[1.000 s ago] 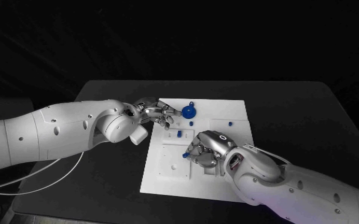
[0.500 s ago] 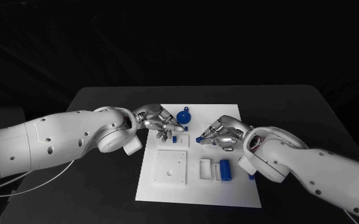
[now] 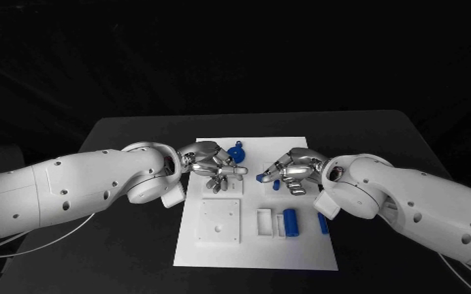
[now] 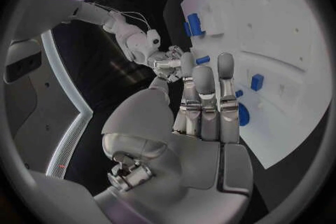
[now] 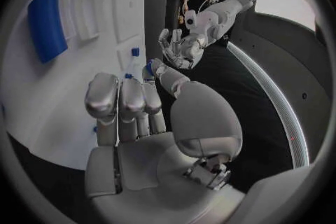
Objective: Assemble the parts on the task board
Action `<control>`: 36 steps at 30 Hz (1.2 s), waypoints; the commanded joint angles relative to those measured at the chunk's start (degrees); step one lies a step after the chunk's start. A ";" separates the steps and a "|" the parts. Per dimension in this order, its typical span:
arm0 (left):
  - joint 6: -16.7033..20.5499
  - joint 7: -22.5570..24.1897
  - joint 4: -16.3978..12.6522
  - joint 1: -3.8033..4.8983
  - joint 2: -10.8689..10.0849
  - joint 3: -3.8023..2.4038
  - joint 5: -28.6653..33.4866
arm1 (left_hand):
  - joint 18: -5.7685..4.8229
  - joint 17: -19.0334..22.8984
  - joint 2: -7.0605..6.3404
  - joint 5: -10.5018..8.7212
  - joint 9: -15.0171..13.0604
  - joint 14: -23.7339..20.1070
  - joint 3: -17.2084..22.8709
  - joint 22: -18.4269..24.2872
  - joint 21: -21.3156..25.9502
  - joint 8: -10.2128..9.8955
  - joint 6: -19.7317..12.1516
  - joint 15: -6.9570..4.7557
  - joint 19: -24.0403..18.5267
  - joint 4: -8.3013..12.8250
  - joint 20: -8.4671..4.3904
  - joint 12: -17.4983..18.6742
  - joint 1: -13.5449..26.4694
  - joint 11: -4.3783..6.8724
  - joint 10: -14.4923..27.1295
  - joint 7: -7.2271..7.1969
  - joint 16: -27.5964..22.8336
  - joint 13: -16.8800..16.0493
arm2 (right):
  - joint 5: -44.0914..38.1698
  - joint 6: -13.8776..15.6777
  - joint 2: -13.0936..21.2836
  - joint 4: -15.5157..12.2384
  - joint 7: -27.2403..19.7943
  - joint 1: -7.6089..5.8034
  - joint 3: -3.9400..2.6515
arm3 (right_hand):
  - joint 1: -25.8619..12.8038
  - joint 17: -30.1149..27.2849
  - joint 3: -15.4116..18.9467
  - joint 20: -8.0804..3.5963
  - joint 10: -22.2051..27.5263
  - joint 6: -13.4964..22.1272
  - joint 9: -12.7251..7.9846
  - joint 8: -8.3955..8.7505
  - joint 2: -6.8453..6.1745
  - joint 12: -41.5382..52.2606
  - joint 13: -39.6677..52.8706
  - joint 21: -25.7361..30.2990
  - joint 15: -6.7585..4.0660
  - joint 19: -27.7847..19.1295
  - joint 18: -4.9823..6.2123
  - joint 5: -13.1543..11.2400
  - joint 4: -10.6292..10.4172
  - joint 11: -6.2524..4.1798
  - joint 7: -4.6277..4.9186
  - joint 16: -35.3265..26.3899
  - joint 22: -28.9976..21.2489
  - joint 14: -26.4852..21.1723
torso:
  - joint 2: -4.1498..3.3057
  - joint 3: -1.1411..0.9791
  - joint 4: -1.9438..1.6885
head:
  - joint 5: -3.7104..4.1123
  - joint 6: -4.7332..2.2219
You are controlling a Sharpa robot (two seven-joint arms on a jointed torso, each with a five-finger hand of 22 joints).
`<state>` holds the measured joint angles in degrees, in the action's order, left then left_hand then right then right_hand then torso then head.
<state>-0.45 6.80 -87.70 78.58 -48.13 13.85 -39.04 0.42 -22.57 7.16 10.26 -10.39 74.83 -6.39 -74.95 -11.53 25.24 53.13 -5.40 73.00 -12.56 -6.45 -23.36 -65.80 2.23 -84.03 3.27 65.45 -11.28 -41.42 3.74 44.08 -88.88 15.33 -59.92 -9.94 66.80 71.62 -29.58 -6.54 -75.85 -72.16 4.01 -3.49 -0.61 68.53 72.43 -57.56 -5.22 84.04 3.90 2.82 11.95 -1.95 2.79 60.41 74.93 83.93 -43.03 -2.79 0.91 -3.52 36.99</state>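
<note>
The white task board (image 3: 253,253) lies mid-table. My right hand (image 3: 291,168) hovers over its middle and pinches a small blue part (image 3: 261,177) between thumb and a finger; the same blue part (image 5: 148,69) sits at the thumb tip in the right wrist view. My left hand (image 3: 213,165) is over the board's left side, fingers straight and apart from any piece, holding nothing. A round blue part (image 3: 235,152) stands just beyond it, and this round blue part (image 4: 243,114) peeks out behind the fingers. A blue cylinder (image 3: 290,221) and a blue bar (image 3: 322,222) lie nearer me.
A raised white square plate (image 3: 219,220) and a narrow white slot block (image 3: 265,220) sit on the board's near half. Bare black table (image 3: 118,253) surrounds the board on all sides. The hands are a short gap apart over the board's middle.
The head camera shifted. My right hand has lifted off the near slot area and carried the small blue part toward the board's middle, uncovering the blue cylinder. The left hand moved slightly inward.
</note>
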 commanded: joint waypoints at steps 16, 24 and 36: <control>-1.04 -0.94 0.12 -0.30 1.57 0.00 -1.01 | -0.40 0.55 -2.33 9.25 -13.73 -0.99 0.67 -1.10 -1.24 15.21 -10.00 0.19 -1.23 -3.55 0.12 -2.73 0.04 -0.22 1.75 -0.50 0.88 -1.35 | 14.70 -6.70 -0.47 1.90 2.35 -0.48 -0.03 | 0.22 0.19 0.48 0.05 0.47 -0.22 -0.04 -0.19 0.94 0.36 0.21 0.35 -0.04 1.06 -0.67 0.42 0.23 0.01 0.07 0.32 7.15 -0.20 | 0.01 0.07 -0.02 | 0.58 0.20; -1.75 -1.51 0.26 -0.35 1.84 0.00 -1.07 | -0.34 0.76 -2.39 8.70 -13.73 -1.19 0.65 -1.07 -1.21 15.49 -10.93 0.36 -1.43 -3.74 0.25 -2.83 0.67 -0.43 2.57 -0.27 0.88 -1.25 | 15.85 -7.34 -0.75 1.94 2.28 -0.49 -0.03 | 0.24 0.26 0.57 0.09 0.59 -0.12 -0.02 -0.18 1.15 0.43 0.30 0.43 0.00 0.95 -0.61 0.38 0.43 0.05 0.12 0.38 7.12 -0.27 | 0.01 0.10 -0.04 | 0.64 0.24; -2.39 -2.02 0.70 -0.44 2.61 -0.01 -1.08 | -0.18 0.89 -2.05 9.46 -13.20 -1.52 0.82 -1.06 -1.12 15.40 -11.64 0.56 -1.61 -3.84 0.48 -2.88 1.70 -0.67 3.36 -0.03 1.07 -1.01 | 16.72 -8.39 -1.31 1.97 2.21 -0.49 -0.03 | 0.26 0.32 0.78 0.15 0.69 -0.03 0.02 -0.19 1.41 0.51 0.41 0.52 0.05 0.82 -0.55 0.27 0.59 0.11 0.15 0.43 7.09 -0.35 | 0.01 0.11 -0.03 | 0.73 0.25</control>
<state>-1.63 4.96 -86.98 78.18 -45.74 13.87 -40.00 0.42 -21.75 5.12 19.48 -23.65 73.79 -5.64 -74.92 -12.52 40.77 41.85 -4.80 71.75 -16.14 -6.04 -26.08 -64.67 1.66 -81.13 3.27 66.30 -12.37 -25.82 -2.73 42.89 -86.85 17.70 -60.43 -9.96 67.07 71.90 -29.01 -6.53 -75.65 -71.73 3.96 -3.42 0.16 68.75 72.74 -57.23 -5.21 84.04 3.90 3.12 12.50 -1.73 3.00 60.68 74.91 83.93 -43.02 -2.66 0.86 -2.82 37.21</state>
